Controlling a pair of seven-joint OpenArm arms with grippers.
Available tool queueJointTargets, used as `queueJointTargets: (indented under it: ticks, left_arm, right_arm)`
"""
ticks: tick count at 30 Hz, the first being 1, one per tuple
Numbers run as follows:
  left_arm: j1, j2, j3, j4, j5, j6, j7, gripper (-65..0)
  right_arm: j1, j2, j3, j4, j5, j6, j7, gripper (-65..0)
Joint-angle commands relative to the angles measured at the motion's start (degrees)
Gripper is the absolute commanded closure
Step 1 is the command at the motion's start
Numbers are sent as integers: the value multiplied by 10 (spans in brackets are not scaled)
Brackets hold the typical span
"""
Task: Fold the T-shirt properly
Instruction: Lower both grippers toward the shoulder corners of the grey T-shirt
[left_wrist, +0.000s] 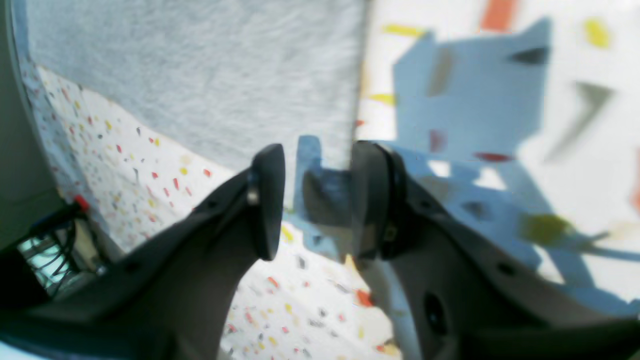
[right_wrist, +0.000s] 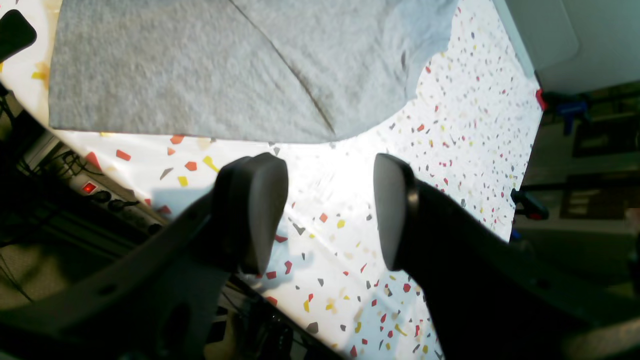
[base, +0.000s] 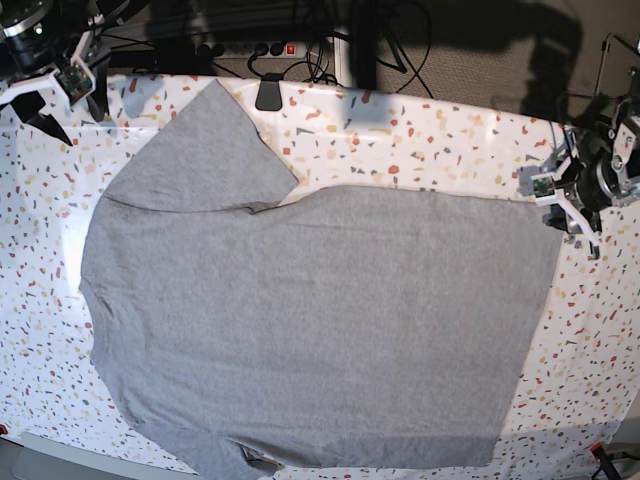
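Smooth black pads of the left pincer (left_wrist: 312, 200) are hanging spread, empty; the right pincer (right_wrist: 330, 215) too. Heather-grey T-shirt (base: 320, 320) is lying flat mid-frame across the speckled terrazzo-patterned surface (base: 450, 140).

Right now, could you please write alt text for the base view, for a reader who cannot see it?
A large grey T-shirt lies spread flat, plain side up, on a white speckled table, one sleeve pointing to the far left corner. The left gripper sits at the shirt's right edge, and the right gripper hangs at the far left corner, off the cloth.
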Motion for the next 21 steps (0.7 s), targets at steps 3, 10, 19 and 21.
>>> queueJointTargets:
  ticks: [3,10,19,21]
  left_arm:
    - [-30,-13,-6,-28,2,7,-12,-215]
    - [-49,9,-6,-57,4,7,-21,-215]
    - [-49,11,-6,-57,3,6,-12,-85]
    - [-49,11,-6,-57,3,6,-25,0]
  right_arm:
    - [-5,5,5,8,0,-9,9,-318]
    - [-5,5,5,8,0,-9,9,-318]
    - [-5,6,5,8,0,-9,8,-318]
    - [-5,5,5,8,0,-5,8,-318]
